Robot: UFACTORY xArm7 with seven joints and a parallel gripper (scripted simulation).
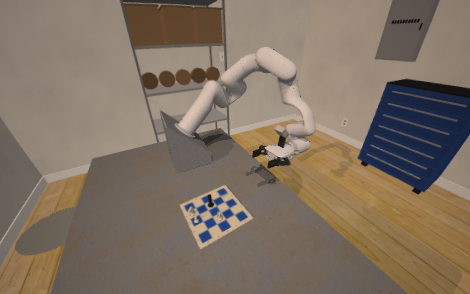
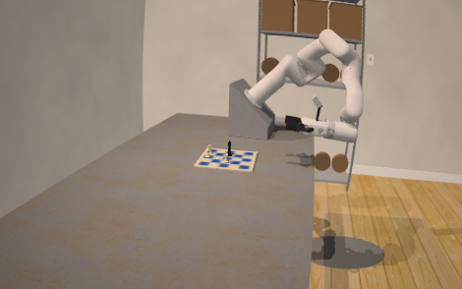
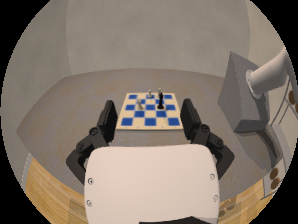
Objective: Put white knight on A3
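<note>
White knight (image 1: 220,216) on unreadably lettered board (image 1: 239,203)

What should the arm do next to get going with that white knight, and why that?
Probably carry the open gripper from the table's edge in over the chessboard. Its fingers stand wide with nothing between them, and it hangs well short of the board, pointing toward it. The small white pieces sit on the board near a black piece; which one is the knight I cannot tell.

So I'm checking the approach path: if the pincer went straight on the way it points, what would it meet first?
Probably the wall beyond the table, passing above the chessboard; the open pincer points at it, though depth is unclear.
</note>
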